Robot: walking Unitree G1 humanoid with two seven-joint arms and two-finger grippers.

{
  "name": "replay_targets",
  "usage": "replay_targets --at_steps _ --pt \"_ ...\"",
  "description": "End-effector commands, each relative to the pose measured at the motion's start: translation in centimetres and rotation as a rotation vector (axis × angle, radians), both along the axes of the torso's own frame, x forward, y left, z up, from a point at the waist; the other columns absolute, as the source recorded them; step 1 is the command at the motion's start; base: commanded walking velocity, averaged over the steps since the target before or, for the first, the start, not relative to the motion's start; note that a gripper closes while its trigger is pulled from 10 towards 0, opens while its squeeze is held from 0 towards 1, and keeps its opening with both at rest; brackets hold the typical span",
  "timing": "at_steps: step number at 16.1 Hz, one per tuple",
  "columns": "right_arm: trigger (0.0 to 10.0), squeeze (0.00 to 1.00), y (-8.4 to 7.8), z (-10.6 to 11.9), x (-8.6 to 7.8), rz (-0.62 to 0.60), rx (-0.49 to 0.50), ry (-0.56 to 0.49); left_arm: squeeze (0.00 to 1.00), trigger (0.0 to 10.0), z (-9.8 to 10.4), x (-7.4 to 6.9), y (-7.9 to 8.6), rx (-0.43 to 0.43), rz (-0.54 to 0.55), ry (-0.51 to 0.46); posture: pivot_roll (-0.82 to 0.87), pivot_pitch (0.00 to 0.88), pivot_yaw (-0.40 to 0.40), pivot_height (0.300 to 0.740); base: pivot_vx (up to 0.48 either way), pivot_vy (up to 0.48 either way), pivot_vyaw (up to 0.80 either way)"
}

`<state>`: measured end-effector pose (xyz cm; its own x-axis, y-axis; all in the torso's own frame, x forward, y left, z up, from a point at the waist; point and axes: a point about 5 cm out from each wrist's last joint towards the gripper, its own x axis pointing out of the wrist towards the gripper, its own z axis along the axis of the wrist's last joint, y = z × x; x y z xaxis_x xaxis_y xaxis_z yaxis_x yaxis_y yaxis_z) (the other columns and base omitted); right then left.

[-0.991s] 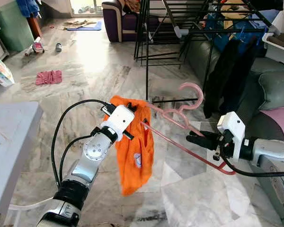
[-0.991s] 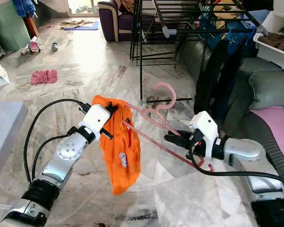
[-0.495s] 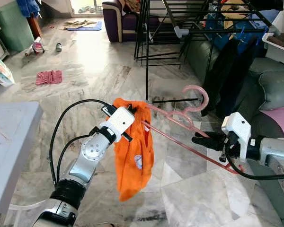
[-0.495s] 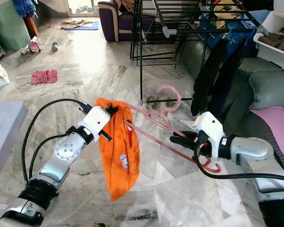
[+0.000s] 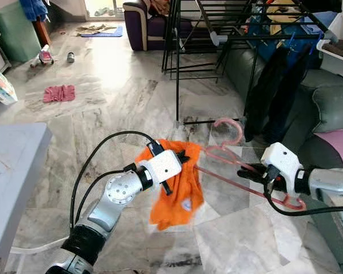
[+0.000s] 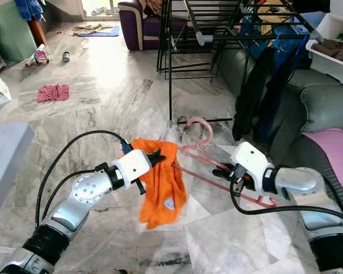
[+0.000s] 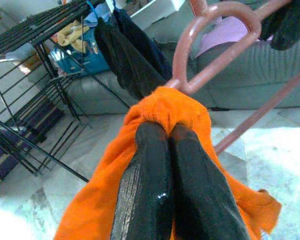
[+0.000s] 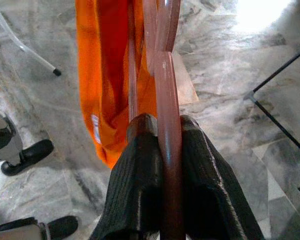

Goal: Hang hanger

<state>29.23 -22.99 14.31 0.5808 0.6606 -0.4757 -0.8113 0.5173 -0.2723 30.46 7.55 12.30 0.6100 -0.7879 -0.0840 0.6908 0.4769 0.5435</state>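
A pink plastic hanger [image 5: 231,168] is held low over the marble floor, hook pointing up toward the rack. An orange garment [image 5: 177,191] hangs from its left end. My left gripper [image 5: 183,156] is shut on the orange cloth at the hanger's shoulder; in the left wrist view the fingers [image 7: 165,195] pinch the fabric. My right gripper [image 5: 246,171] is shut on the hanger's bar, seen between the fingers [image 8: 140,175] in the right wrist view. The black drying rack [image 5: 217,34] stands behind, with dark clothes [image 5: 271,85] hanging from it.
A grey sofa [image 5: 326,103] with a pink cushion lies at the right. A purple armchair [image 5: 143,23] stands at the back. A pink cloth [image 5: 59,92] and small items lie on the floor at the left. A grey table edge [image 5: 11,171] is near left.
Both arms have lowered the hanger and orange garment toward the floor. The left gripper has moved right, closer to the right gripper.
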Motion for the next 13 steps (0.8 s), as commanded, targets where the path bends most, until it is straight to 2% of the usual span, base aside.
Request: replay_targets --at_steps 1,6,10,13 --pt "10.0 0.0 0.4 0.4 -0.2 0.038 0.013 -0.006 0.0 0.0 0.8 -0.1 -0.3 0.003 -0.029 -0.043 0.02 0.064 -0.034 0.74 0.0 0.0 0.0" --pt "10.0 0.0 0.9 1.1 -2.6 0.19 0.068 0.116 0.0 0.0 1.2 0.5 0.2 0.052 -0.023 -0.095 0.01 0.065 -0.026 0.74 0.0 0.0 0.0" --pt "10.0 0.0 0.7 0.9 -4.2 0.247 0.063 0.185 0.0 0.0 0.9 -0.4 -0.7 0.077 -0.117 -0.102 0.01 0.069 -0.019 0.74 0.0 0.0 0.0" --pt "10.0 0.0 1.2 0.8 -2.8 0.161 0.095 0.087 0.0 0.0 1.1 -1.2 -1.6 0.053 -0.178 -0.098 0.01 0.071 -0.02 0.74 0.0 0.0 0.0"
